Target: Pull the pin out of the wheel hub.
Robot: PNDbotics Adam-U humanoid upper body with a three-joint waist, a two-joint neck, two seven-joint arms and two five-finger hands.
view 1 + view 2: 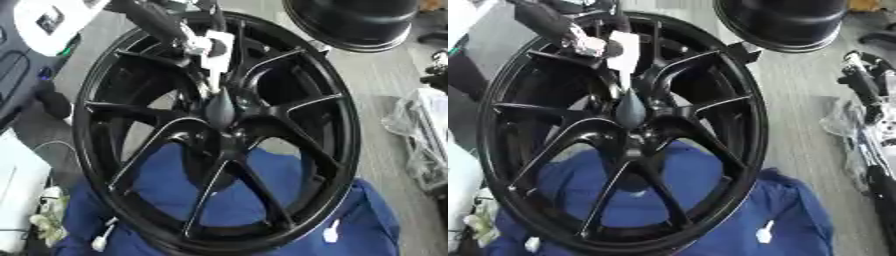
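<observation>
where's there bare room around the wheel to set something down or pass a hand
Bare grey floor lies right of the black wheel, between its rim, the second black rim above and the clear plastic bag. Another strip of floor shows left of the wheel. Crowded: the hub, where the left hand reaches in, and the blue cloth below.

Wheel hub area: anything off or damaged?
Nothing looks damaged. The black wheel rests tilted on a blue cloth. A hand reaches in from the top toward a dark teardrop-shaped piece at the hub.
</observation>
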